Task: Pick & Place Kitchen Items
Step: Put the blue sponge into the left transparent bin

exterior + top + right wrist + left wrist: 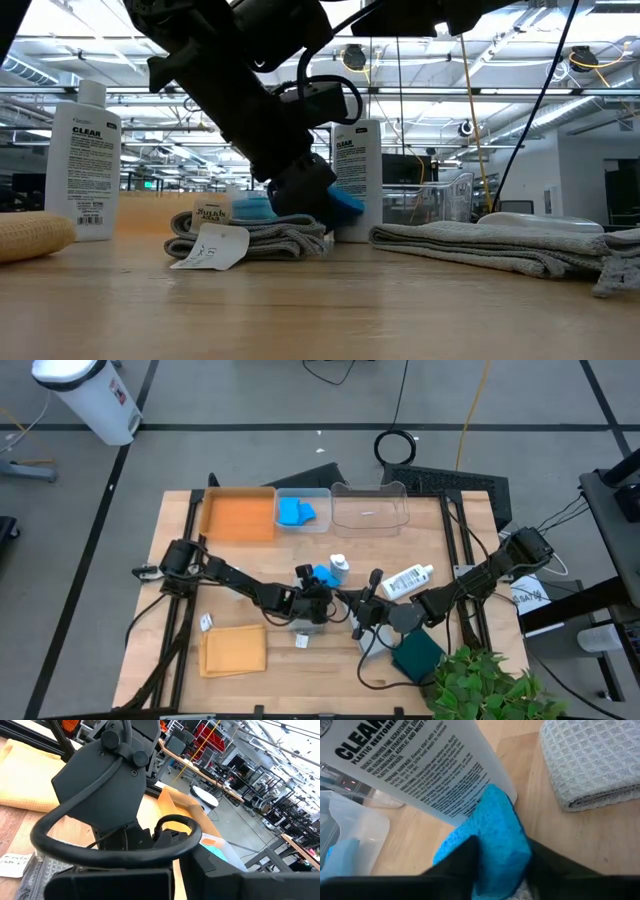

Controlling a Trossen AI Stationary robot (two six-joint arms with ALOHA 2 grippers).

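A bright blue sponge lies between the fingers of my left gripper, at mid-table. Its far end touches an upright white bottle. A folded grey cloth with a paper tag lies under the gripper. My right gripper hovers shut and level just right of the left wrist, holding nothing. A second white bottle lies on its side to the right. Another bottle stands upright at the left in the low view. My left gripper pinches the sponge's two long sides between its two fingers, at the sponge's near end. The fingers slant down from the table's left and lie along the sponge. The sponge's far end rests against the bottle's foot, its underside over the grey cloth.
An orange tray and two clear bins stand at the far edge; one bin holds blue sponges. A tan-orange cloth lies near left, a dark green cloth near right, another grey cloth beside the sponge, and a plant at the near right corner.
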